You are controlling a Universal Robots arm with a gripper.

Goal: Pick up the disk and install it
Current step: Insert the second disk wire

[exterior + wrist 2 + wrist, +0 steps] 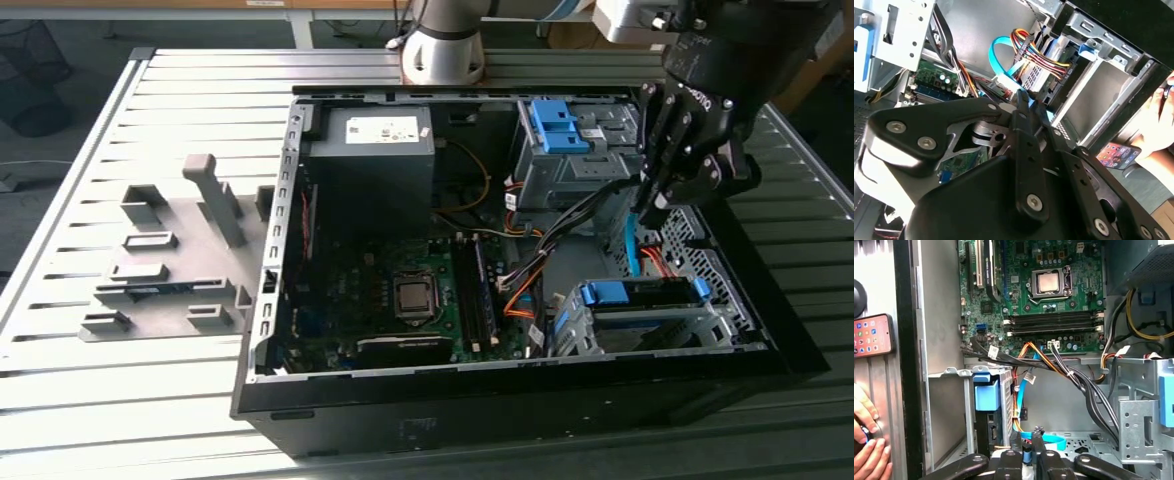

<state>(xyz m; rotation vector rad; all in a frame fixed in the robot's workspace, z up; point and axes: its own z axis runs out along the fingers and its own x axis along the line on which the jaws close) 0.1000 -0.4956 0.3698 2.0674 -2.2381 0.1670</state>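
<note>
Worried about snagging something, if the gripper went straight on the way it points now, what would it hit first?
Most likely the light-blue cable and the wire bundle just past the gripper; depth is unclear.

I am working over a slatted grey metal table [160, 90] catching bright daylight, with a wooden bench [200, 8] and grey floor [80, 40] lying beyond it.

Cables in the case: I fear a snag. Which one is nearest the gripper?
The light-blue flat cable, looping right by the gripper; the black bundle and yellow wires lie farther off.
</note>
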